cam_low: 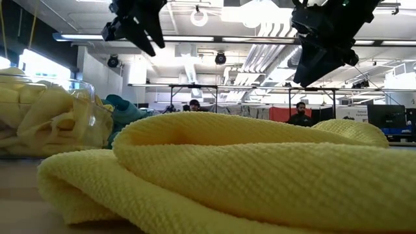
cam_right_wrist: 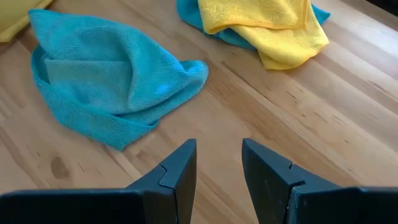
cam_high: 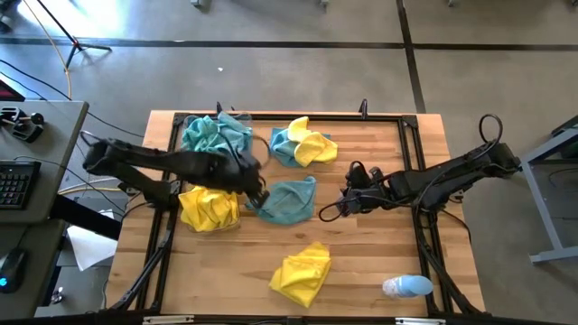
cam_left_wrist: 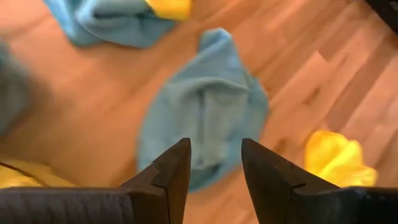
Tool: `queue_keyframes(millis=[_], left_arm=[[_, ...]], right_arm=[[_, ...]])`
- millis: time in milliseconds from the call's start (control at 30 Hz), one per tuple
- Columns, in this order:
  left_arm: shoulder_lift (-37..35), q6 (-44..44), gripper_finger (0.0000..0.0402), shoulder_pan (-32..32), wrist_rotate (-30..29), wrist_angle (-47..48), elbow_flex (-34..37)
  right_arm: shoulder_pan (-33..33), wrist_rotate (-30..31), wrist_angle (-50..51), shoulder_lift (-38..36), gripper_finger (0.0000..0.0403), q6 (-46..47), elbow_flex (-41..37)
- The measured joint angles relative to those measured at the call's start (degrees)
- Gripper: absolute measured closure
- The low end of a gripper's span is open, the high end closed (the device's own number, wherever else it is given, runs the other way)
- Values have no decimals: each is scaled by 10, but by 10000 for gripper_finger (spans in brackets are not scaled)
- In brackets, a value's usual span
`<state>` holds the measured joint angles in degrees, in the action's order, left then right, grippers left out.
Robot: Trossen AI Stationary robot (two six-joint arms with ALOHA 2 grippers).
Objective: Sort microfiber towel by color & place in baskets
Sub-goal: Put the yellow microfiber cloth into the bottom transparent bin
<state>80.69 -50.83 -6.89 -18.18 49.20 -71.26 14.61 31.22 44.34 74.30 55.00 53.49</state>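
1. The left arm reaches in from the left side toward the middle of the worktop; its left gripper (cam_high: 260,194) points down, jaws parted with nothing between them.
2. The right arm stretches in from the right; its right gripper (cam_high: 343,204) hangs above the worktop, jaws apart and empty.

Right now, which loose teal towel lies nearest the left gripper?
The lone teal towel at the table's middle, right beside the left gripper; the other loose teal one has yellow on it.
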Motion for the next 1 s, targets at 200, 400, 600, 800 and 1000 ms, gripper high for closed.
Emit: queue_keyframes(millis=[200,400,600,800,1000], left_arm=[[95,-67,284,-64,-14,7,-81],[195,-138,286,-99,-6,60,-187],[280,-179,287,-138,7,145,-305],[333,-181,287,-169,11,194,-394],[357,-193,287,-192,21,197,-429]], right_arm=[[1,-19,3,0,279,-7,0],[16,-49,13,0,279,-29,0],[55,-49,14,0,279,31,0],[116,-47,15,0,279,132,0],[177,-37,16,0,279,214,0]])
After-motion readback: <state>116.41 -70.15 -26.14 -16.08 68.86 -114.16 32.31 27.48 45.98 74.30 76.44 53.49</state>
